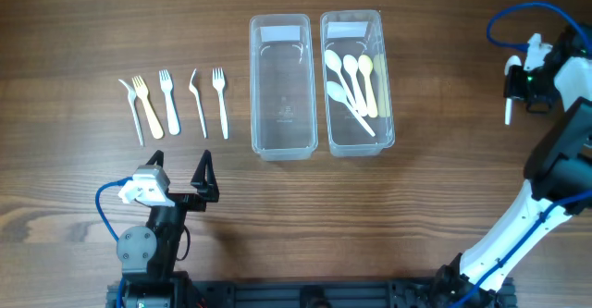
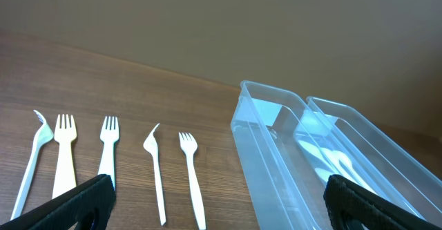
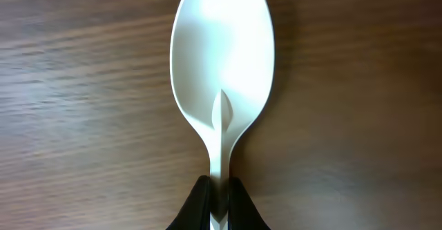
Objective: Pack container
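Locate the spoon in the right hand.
The white spoon is clamped by its handle in the right hand, over the table at the overhead view's far right, well right of the container holding spoons.

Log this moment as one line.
left jaws open | right jaws shut on spoon | five forks unpacked | left bin empty | right bin holds spoons

Robotics lab bench: wood-grain table (image 1: 416,206), left arm (image 1: 148,243), right arm (image 1: 518,220), black rail (image 1: 305,297).
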Controlling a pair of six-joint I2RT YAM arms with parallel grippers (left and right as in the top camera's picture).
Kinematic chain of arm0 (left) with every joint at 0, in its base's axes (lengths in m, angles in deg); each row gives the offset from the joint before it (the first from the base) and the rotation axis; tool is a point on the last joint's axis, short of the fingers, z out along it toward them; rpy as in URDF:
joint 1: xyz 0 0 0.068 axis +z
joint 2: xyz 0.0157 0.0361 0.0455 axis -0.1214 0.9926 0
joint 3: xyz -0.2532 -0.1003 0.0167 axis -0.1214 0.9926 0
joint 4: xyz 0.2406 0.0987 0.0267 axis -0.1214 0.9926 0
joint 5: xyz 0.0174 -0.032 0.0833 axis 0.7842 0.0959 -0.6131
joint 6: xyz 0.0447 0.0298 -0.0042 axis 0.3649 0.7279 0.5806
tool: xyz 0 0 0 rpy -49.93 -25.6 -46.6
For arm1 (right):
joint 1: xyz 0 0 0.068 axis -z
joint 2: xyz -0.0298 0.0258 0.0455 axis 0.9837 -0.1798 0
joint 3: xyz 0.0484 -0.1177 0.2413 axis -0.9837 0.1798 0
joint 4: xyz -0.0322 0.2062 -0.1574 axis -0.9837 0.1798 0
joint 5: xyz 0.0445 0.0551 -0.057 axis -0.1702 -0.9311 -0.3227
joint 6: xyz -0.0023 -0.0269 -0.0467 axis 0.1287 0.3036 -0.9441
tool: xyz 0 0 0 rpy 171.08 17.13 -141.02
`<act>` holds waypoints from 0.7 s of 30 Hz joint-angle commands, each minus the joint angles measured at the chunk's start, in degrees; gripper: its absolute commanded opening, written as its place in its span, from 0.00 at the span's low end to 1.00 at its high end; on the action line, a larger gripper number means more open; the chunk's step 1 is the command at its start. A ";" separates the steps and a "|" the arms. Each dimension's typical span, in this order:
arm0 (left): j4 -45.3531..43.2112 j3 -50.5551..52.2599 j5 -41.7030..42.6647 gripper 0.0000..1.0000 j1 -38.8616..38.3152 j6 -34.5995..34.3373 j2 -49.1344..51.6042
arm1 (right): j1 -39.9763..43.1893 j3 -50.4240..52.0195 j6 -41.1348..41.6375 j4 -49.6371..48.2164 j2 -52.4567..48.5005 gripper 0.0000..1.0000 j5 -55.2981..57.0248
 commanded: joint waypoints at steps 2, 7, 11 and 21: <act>-0.17 0.44 0.87 1.00 0.48 -0.48 -0.42 | -5.11 -0.20 1.31 -1.11 5.57 0.04 -1.79; -0.17 0.44 0.87 1.00 0.48 -0.48 -0.42 | -12.31 -0.20 3.13 -0.98 12.98 0.04 -1.79; -0.17 0.44 0.87 1.00 0.48 -0.48 -0.42 | -23.10 -0.20 7.41 0.20 22.64 0.04 -1.77; -0.17 0.44 0.87 1.00 0.48 -0.48 -0.42 | -40.06 -0.13 15.54 1.73 25.31 0.04 -1.29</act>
